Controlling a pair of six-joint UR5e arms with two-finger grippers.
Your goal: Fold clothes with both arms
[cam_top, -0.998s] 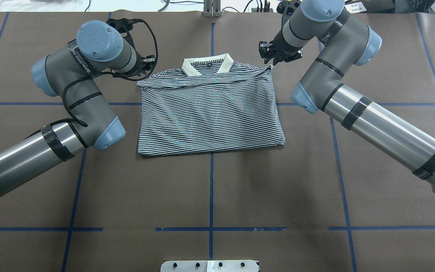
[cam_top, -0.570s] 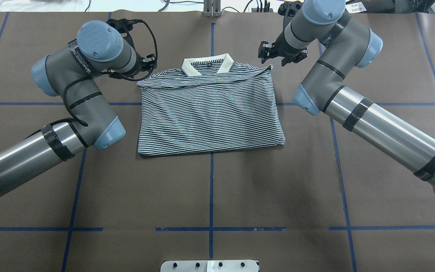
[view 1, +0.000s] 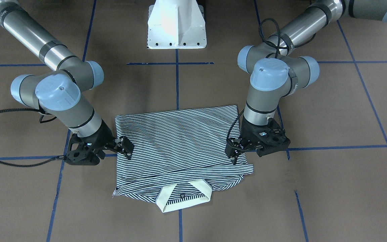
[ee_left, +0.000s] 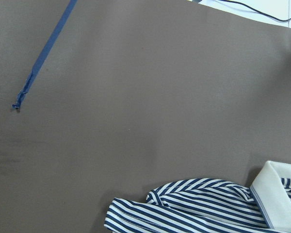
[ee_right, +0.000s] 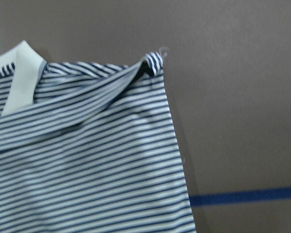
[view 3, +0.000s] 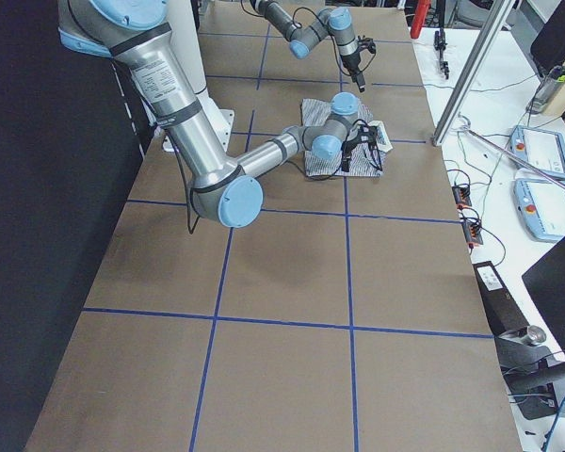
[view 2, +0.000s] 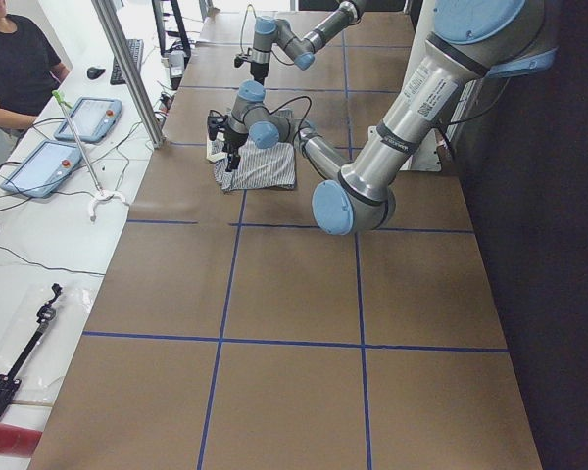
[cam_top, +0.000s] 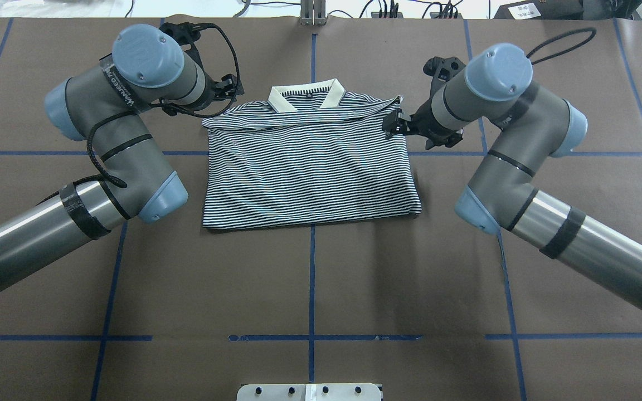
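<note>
**A:** Hands, where are you?
**B:** My right hand [cam_top: 394,124] is spread and empty at the polo shirt's [cam_top: 310,167] right edge. My left hand [view 1: 234,153] is near its upper-left corner in the overhead frame. It is open and empty.
**A:** And the shirt?
**B:** Folded flat on the counter [cam_top: 310,278], centre frame, collar [cam_top: 279,100] toward the top.

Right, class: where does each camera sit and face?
Front-facing: across table, facing robot; left arm, right arm, base.
Overhead: behind robot, looking down; both arms.
Exterior left: table's left end; left arm nearest.
Exterior right: table's right end; right arm nearest.
Left wrist: down on polo shirt; no robot parts.
Right wrist: likewise.
Every view shows it.
</note>
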